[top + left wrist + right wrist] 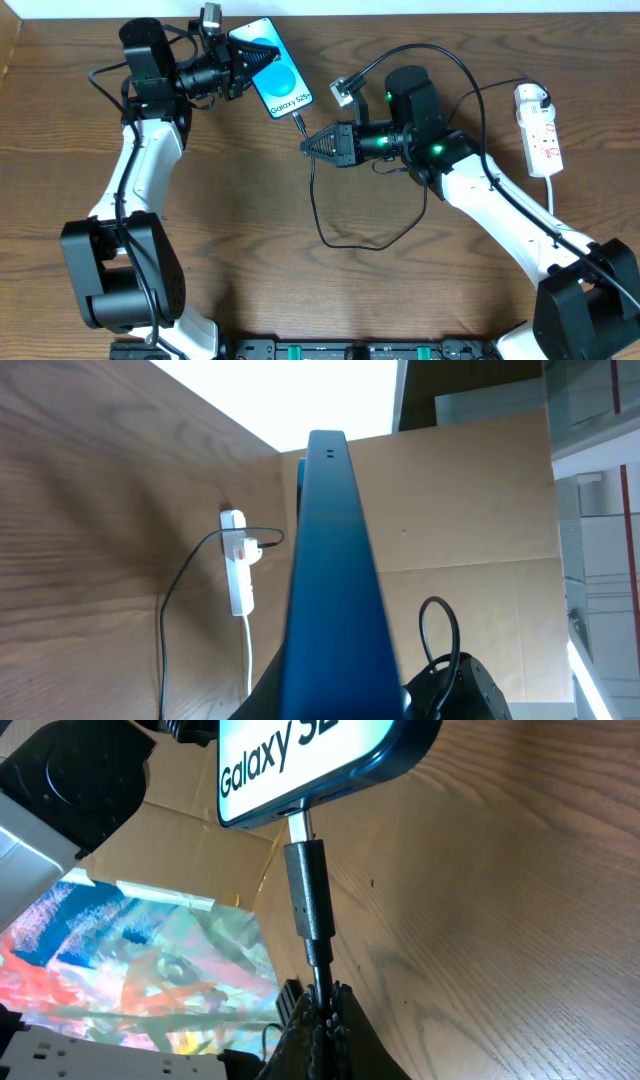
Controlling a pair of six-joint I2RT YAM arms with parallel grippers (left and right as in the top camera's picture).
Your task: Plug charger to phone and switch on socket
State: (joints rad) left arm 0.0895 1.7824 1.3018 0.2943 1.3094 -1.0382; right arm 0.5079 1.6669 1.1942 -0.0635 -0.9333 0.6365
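Observation:
The phone (pixel 277 72), blue-screened with "Galaxy" text, is held tilted off the table at the back, my left gripper (pixel 246 63) shut on its upper end. In the left wrist view the phone (pixel 331 590) shows edge-on. The charger's black connector (pixel 307 885) sits at the phone's bottom port (pixel 300 815), its metal tip entering it. My right gripper (pixel 320 1012) is shut on the charger cable just behind the connector. From there the cable (pixel 322 232) loops over the table to a white plug (pixel 531 97) in the socket (pixel 540 135) at the right.
The socket's white lead (pixel 553 196) runs toward the front right. Cardboard walls stand to the left and right of the table. Thick black robot cables (pixel 455 62) arch over the right arm. A colourful sheet (pixel 150 960) lies beyond the table edge.

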